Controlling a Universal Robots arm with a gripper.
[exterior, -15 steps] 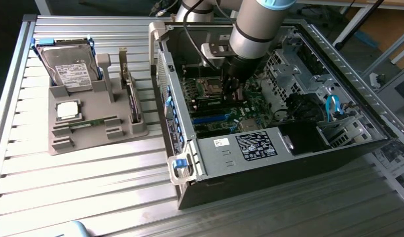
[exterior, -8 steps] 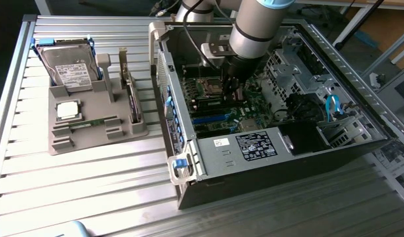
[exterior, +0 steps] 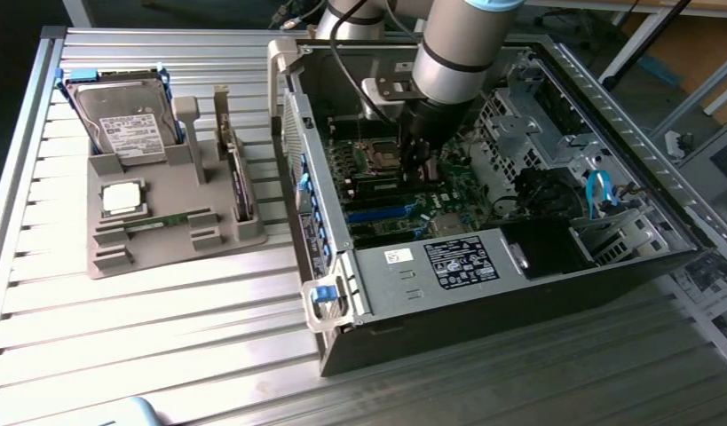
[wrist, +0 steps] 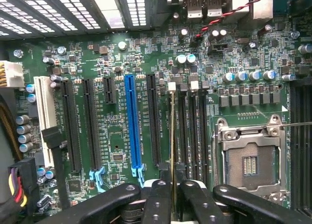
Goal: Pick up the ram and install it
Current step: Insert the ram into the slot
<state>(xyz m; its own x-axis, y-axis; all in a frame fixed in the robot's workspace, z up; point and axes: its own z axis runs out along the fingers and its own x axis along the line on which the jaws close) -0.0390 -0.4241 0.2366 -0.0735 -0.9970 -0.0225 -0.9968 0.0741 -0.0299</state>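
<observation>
While the robot arm (exterior: 458, 49) reaches down into the open computer case (exterior: 482, 266), its gripper (wrist: 173, 197) is pinched on the ram (wrist: 172, 146), a thin stick seen edge-on in the wrist view and standing upright over the motherboard (wrist: 117, 151), at the black memory slots (wrist: 187, 131) beside the empty processor socket (wrist: 248, 158). If the stick sits a little off the slot line or tilted, pressing down could jam it on the slot wall, bend contacts or skid it in the fingers (wrist: 158, 202) (how deep it is already seated cannot be told); the slot's end latches, too small to judge, may also block it if closed.
</observation>
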